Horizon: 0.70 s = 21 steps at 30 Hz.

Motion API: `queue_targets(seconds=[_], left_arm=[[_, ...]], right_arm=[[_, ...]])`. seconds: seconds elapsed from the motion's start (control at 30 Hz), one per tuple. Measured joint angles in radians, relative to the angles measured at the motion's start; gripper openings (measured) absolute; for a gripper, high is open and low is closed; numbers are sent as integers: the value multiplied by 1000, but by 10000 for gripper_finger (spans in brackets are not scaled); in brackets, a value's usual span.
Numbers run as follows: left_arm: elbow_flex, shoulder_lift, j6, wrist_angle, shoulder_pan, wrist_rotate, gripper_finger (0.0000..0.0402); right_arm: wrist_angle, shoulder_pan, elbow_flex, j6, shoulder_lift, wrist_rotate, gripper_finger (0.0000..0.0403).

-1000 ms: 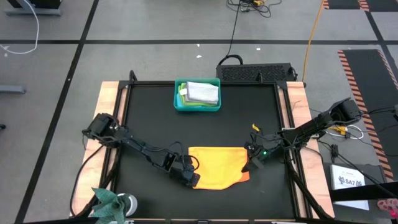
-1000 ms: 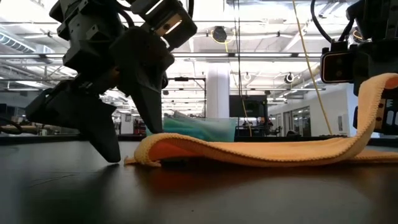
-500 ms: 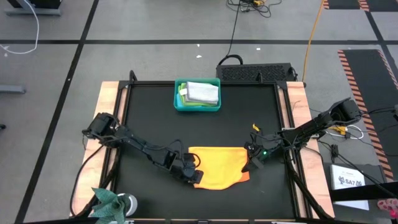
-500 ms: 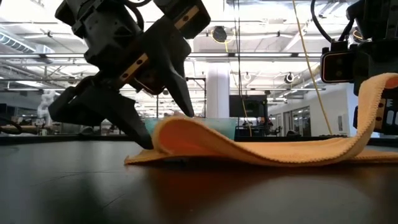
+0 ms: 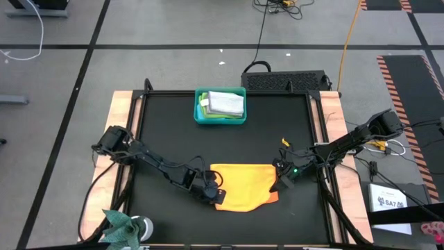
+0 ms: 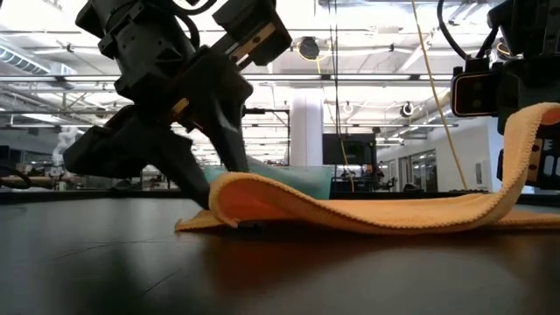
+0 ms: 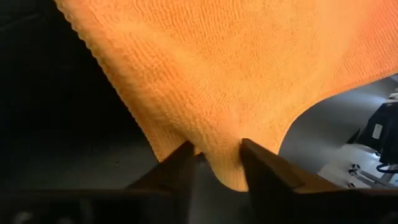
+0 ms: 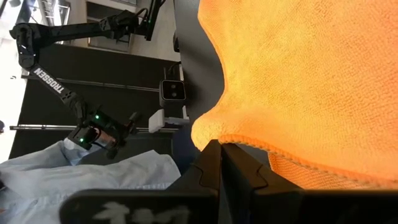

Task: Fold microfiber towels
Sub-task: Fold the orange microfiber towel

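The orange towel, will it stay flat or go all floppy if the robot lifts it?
Probably floppy: the orange towel already sags between the left tool and the right tool, the right pinching its edge and the left still closing. Likely light too, since its raised corner stays up. The fuzzy weave looks grippy, so it shouldn't slip easily.
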State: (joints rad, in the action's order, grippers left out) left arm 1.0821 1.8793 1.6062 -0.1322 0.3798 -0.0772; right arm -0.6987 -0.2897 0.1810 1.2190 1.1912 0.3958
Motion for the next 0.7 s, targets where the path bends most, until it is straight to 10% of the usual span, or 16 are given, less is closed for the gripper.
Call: queue_targets(seconds=[0.23,0.7], left_arm=[[0,0,-43,7,0,8,10],[0,-10,-76,18,-6,-5,7]], right_arm=[[0,0,0,0,0,-1,0],[0,0,0,0,0,-1,0]])
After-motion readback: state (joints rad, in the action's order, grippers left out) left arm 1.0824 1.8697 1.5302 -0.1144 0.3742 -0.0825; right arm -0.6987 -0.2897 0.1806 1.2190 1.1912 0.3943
